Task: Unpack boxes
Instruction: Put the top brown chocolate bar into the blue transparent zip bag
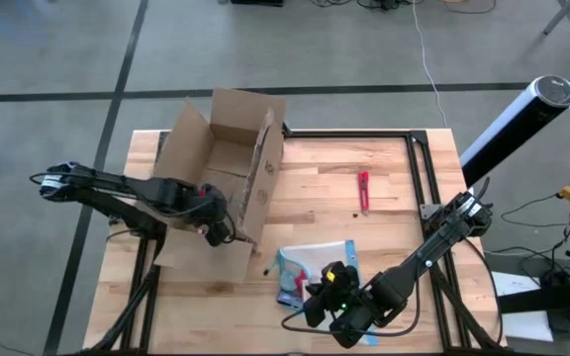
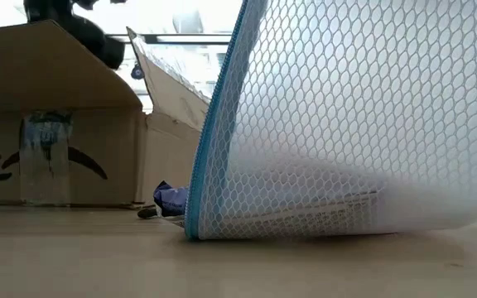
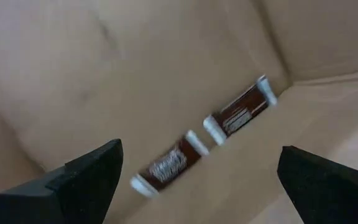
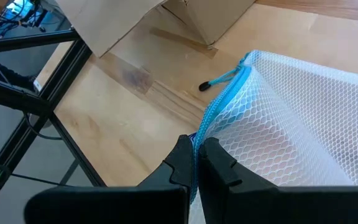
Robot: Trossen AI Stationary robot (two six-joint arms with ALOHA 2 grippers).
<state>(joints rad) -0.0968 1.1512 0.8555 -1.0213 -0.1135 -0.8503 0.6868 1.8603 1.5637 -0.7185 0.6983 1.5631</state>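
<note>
Two blurred wrappers inside box; left hand spread, right hand pinches pouch.

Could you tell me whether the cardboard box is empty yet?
Not empty: the left gripper looks into the open box, where two brown wrapped bars lie inside.

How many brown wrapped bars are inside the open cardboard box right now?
2. One brown wrapped bar and a second lie end to end on the floor of the brown cardboard box, ahead of the open left gripper. More may be hidden.
</note>
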